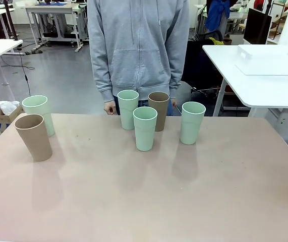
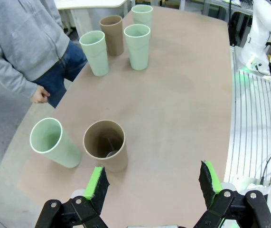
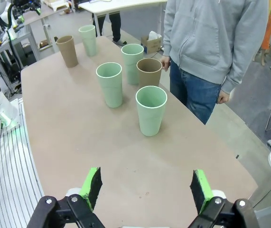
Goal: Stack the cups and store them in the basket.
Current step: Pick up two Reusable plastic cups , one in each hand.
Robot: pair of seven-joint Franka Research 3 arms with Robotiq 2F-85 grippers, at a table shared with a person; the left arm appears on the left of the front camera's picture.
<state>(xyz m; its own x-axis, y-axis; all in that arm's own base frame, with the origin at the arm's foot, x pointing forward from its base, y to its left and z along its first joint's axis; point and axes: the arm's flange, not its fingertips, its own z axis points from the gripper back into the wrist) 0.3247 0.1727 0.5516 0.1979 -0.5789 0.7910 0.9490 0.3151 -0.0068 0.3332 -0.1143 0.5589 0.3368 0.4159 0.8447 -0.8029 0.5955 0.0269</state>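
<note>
My gripper (image 3: 146,190) hangs spread wide and empty over the table (image 3: 64,137). Straight ahead stands the nearest mint cup (image 3: 151,110). Beyond it are the brown cup (image 3: 149,72), the second mint cup (image 3: 109,84) and the third mint cup (image 3: 132,63). Far ahead to the left stand the far brown cup (image 3: 68,51) and the far mint cup (image 3: 88,40). A person (image 3: 211,42) stands ahead to the right.

I am looking across a beige table (image 1: 144,201) at a person (image 1: 138,45) who is standing at its far edge, wearing a grey zip hoodie (image 3: 216,33) and blue jeans (image 3: 192,92). A small cardboard box (image 1: 3,117) holding something white and crumpled is sitting on the grey floor (image 1: 68,75) off the table's far left corner. A white table (image 1: 265,93) is standing behind to the right, with a dark monitor (image 1: 257,25) farther back.
</note>
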